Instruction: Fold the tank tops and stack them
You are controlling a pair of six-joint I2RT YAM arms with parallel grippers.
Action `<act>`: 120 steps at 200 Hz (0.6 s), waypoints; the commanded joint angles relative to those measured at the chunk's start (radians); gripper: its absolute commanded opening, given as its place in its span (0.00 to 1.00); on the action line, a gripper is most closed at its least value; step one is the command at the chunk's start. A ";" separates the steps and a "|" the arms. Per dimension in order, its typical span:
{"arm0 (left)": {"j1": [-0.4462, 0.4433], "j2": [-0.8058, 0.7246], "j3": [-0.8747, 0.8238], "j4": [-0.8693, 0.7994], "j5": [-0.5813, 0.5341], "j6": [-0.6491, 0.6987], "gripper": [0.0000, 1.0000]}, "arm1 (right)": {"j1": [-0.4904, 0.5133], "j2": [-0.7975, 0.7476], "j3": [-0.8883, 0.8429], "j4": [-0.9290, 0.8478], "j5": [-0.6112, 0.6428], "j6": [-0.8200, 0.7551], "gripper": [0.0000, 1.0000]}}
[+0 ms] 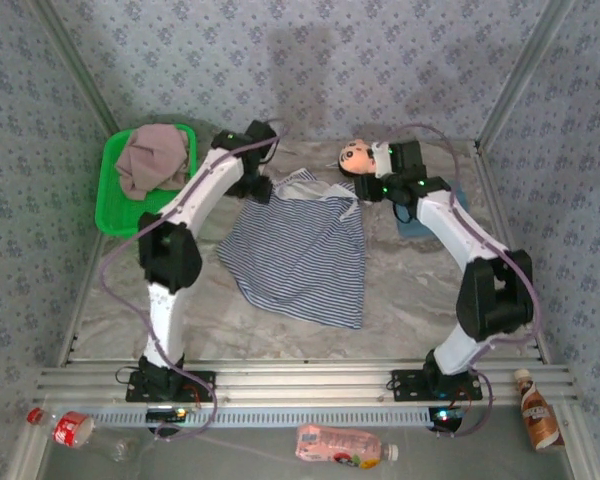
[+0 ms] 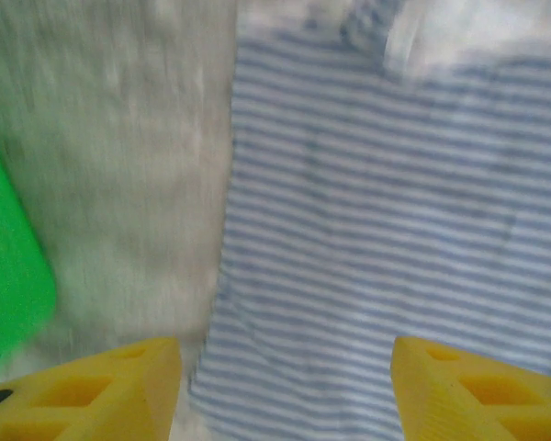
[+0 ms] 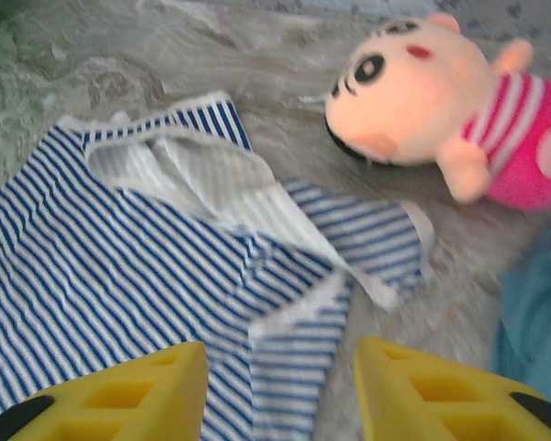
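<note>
Beneath the left end effector (image 2: 283, 354) and the right end effector (image 3: 280, 354), on the marbled worktop (image 1: 420, 290), the striped tank top (image 1: 300, 250) lies spread out. The left one is released, fingers wide over the top's left edge. The right one is released too, above a strap. Left of the left one, a green tray (image 1: 110, 210) holds the mauve tank top (image 1: 152, 160). Right of the right one lies the teal tank top (image 3: 537, 322), with a plush doll (image 3: 432, 101) beyond its fingers.
</note>
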 commanded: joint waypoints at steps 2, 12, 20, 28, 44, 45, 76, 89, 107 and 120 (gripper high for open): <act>0.031 -0.179 -0.312 0.069 0.042 -0.152 0.62 | 0.024 -0.158 -0.137 -0.138 -0.075 0.096 0.53; 0.037 -0.244 -0.435 0.103 0.050 -0.185 0.62 | 0.060 -0.227 -0.216 -0.177 -0.078 0.136 0.55; 0.040 -0.292 -0.525 0.135 0.063 -0.203 0.62 | 0.098 -0.283 -0.278 -0.205 -0.065 0.171 0.56; 0.046 -0.332 -0.609 0.167 0.082 -0.223 0.62 | 0.144 -0.331 -0.335 -0.229 -0.037 0.219 0.57; 0.059 -0.395 -0.746 0.236 0.110 -0.257 0.62 | 0.239 -0.410 -0.428 -0.294 0.026 0.306 0.59; 0.060 -0.398 -0.753 0.239 0.112 -0.258 0.62 | 0.242 -0.414 -0.432 -0.297 0.031 0.311 0.59; 0.097 -0.440 -0.911 0.361 0.086 -0.284 0.62 | 0.410 -0.444 -0.519 -0.418 0.180 0.376 0.60; 0.117 -0.440 -0.946 0.437 0.100 -0.276 0.62 | 0.462 -0.430 -0.549 -0.418 0.209 0.372 0.60; 0.134 -0.407 -0.938 0.480 0.109 -0.258 0.62 | 0.487 -0.367 -0.570 -0.402 0.200 0.348 0.61; 0.137 -0.367 -0.921 0.490 0.101 -0.244 0.61 | 0.518 -0.317 -0.572 -0.384 0.193 0.341 0.60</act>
